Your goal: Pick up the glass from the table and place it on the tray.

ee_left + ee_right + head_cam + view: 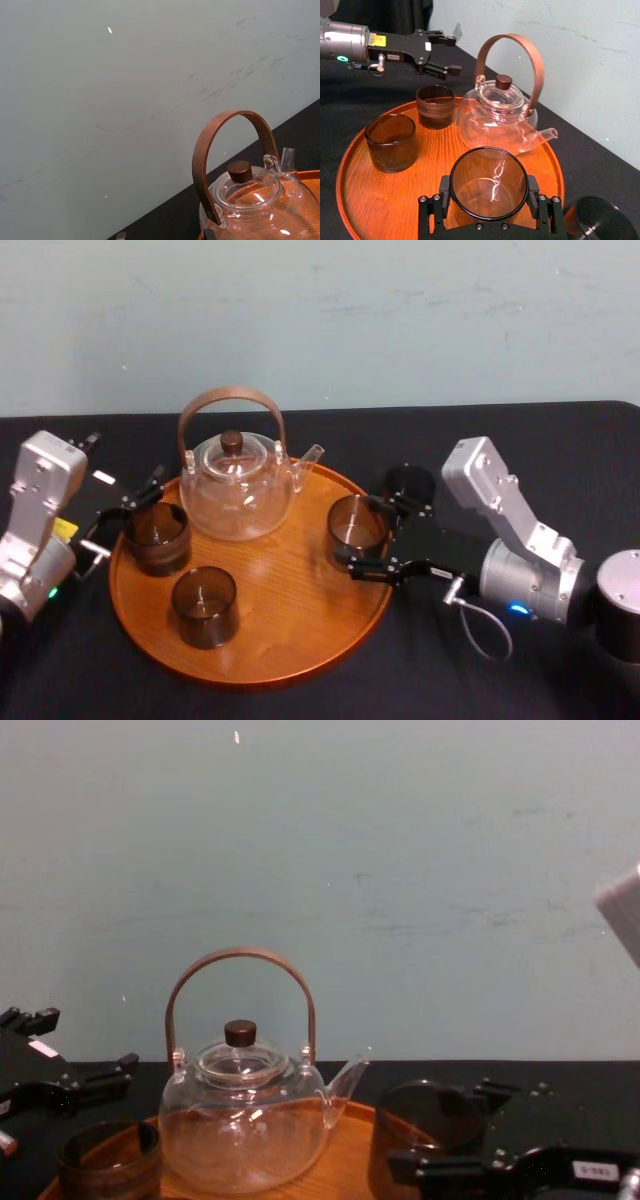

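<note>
Left gripper (pixel 449 55): at the tray's 9 o'clock edge, fingers spread wide with nothing between them, just beside the left tumbler.
Left tumbler (pixel 157 537): smoky brown, upright on the tray at 9 to 10 o'clock.
Front tumbler (pixel 205 607): same kind, upright at 7 o'clock, apart from the others.
Tray (pixel 290 640): round orange-brown wood on the black table (pixel 560 440).
Teapot (pixel 238 490): clear glass with a brown hoop handle, at 12 o'clock, spout toward 2 o'clock, standing between the left tumbler and the glass.
Glass (pixel 489 185): upright just inside the rim at 2 o'clock; I cannot tell whether its base touches the wood.
Right gripper (pixel 360 532): reaching in from 3 o'clock, one finger on each side of the glass, clasping it.
Dark tumbler (pixel 410 485): on the table just outside the rim at 2 o'clock, close behind the right gripper.
</note>
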